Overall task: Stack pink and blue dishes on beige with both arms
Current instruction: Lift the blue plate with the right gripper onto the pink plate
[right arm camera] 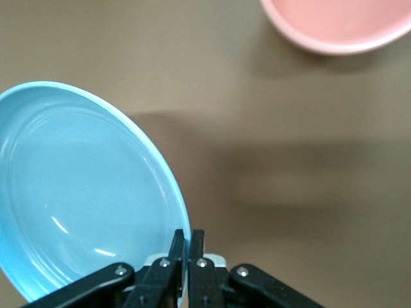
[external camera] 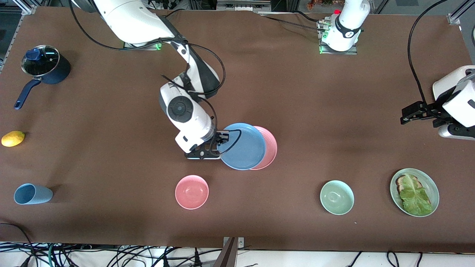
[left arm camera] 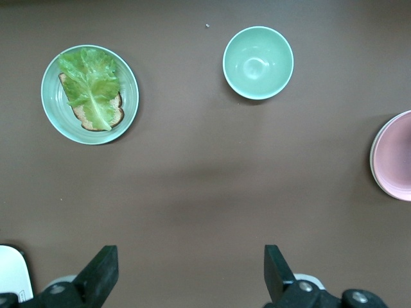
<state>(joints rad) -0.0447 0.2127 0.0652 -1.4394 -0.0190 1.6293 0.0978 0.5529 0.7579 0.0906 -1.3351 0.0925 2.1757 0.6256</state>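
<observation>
My right gripper (external camera: pixel 223 139) (right arm camera: pixel 187 240) is shut on the rim of the blue plate (external camera: pixel 241 146) (right arm camera: pixel 83 192). It holds the plate tilted in the air, partly over the pink plate (external camera: pixel 270 148) (left arm camera: pixel 395 157) that lies at the table's middle. The beige plate does not show on its own. A thin pale edge runs under the pink plate in the left wrist view, and I cannot tell what it is. My left gripper (external camera: pixel 406 115) (left arm camera: pixel 189 256) waits open and empty above bare table at the left arm's end.
Along the table's edge nearest the front camera stand a light blue cup (external camera: pixel 32 194), a pink bowl (external camera: pixel 192 191) (right arm camera: pixel 334 25), a pale green bowl (external camera: pixel 337 197) (left arm camera: pixel 258 62) and a green plate with bread and lettuce (external camera: pixel 414 191) (left arm camera: pixel 90 94). A lidded pot (external camera: pixel 44 65) and a lemon (external camera: pixel 13 138) sit at the right arm's end.
</observation>
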